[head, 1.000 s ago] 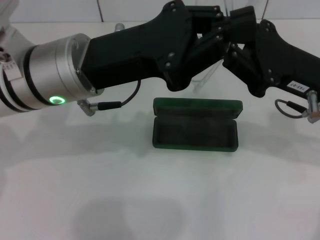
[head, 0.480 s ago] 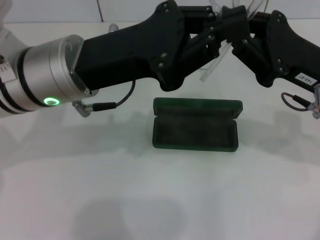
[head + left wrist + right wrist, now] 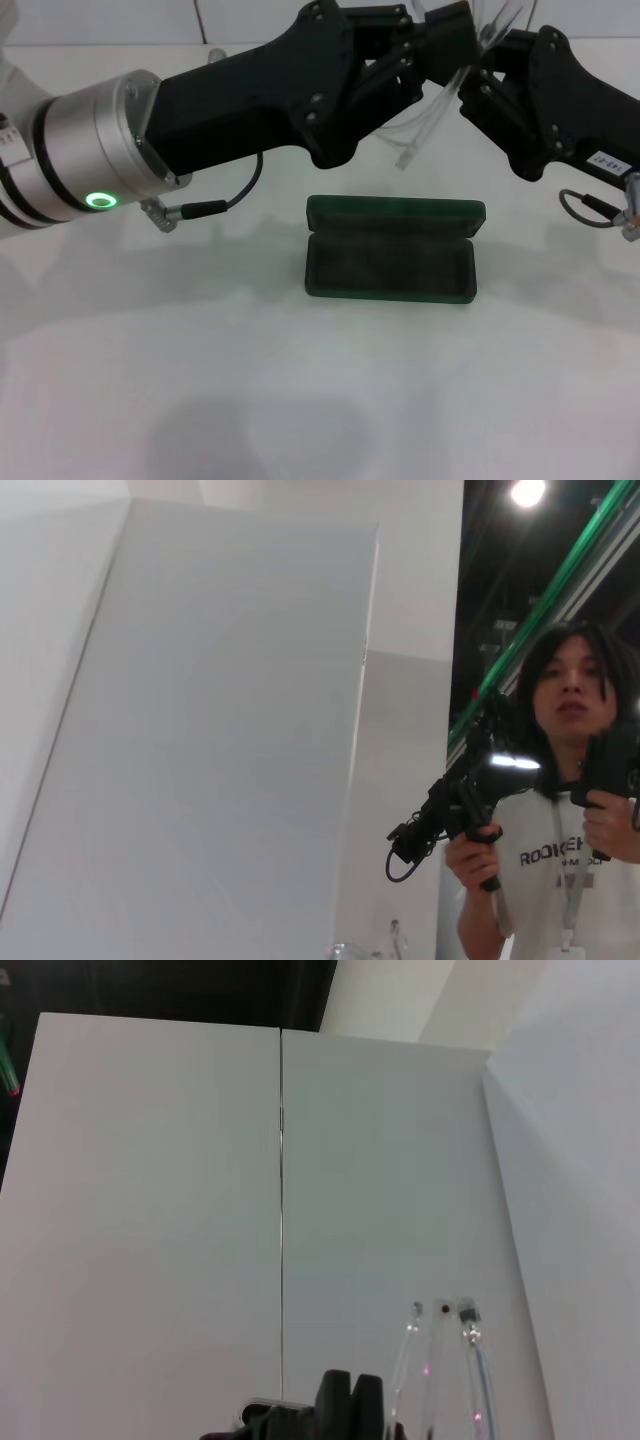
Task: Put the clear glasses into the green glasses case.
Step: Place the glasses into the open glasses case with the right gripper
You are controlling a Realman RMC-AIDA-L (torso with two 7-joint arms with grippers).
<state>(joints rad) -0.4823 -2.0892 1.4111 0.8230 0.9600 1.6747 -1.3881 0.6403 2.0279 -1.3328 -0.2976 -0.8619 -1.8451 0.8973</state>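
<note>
Clear glasses (image 3: 432, 112) held aloft by both end effectors above open green glasses case (image 3: 390, 258).

My white table (image 3: 320, 400) carries the green glasses case (image 3: 390, 262), which lies open at its middle, the lid tipped back toward twelve o'clock, dark lining facing up.

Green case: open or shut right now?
Open. The green glasses case lies with its lid tipped back, dark lining showing and nothing inside; the clear glasses hang above it between both grippers.
</note>
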